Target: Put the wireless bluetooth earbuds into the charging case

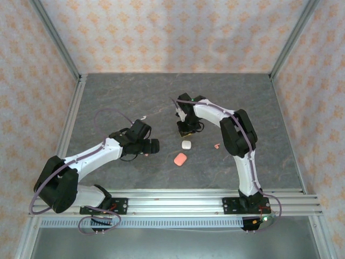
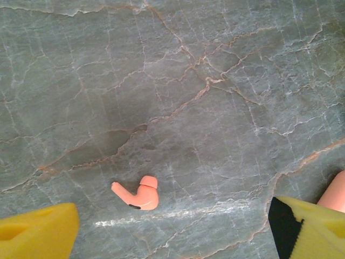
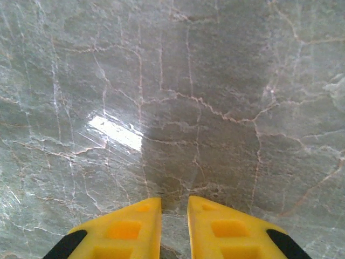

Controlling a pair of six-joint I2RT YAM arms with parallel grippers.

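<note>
A coral-pink earbud (image 2: 141, 193) lies on its side on the grey stone table (image 2: 178, 86), and shows again as a speck (image 1: 145, 155) in the top view. My left gripper (image 2: 173, 213) (image 1: 154, 145) hovers over it, open wide, one yellow finger on each side and clear of it. A second coral earbud (image 1: 216, 145) lies to the right. The white case (image 1: 186, 144) and the coral case (image 1: 180, 159) (image 2: 334, 191) rest mid-table, lids shut. Just behind the white case, my right gripper (image 1: 186, 131) (image 3: 174, 202) points down, its jaws a narrow gap apart with nothing between them.
A small whitish bit (image 1: 143, 118), maybe an earbud, lies behind the left wrist. Metal frame rails (image 1: 73, 116) border the table on the left and right, and patterned walls stand behind them. The arms' mounting rail (image 1: 178, 197) runs along the near edge.
</note>
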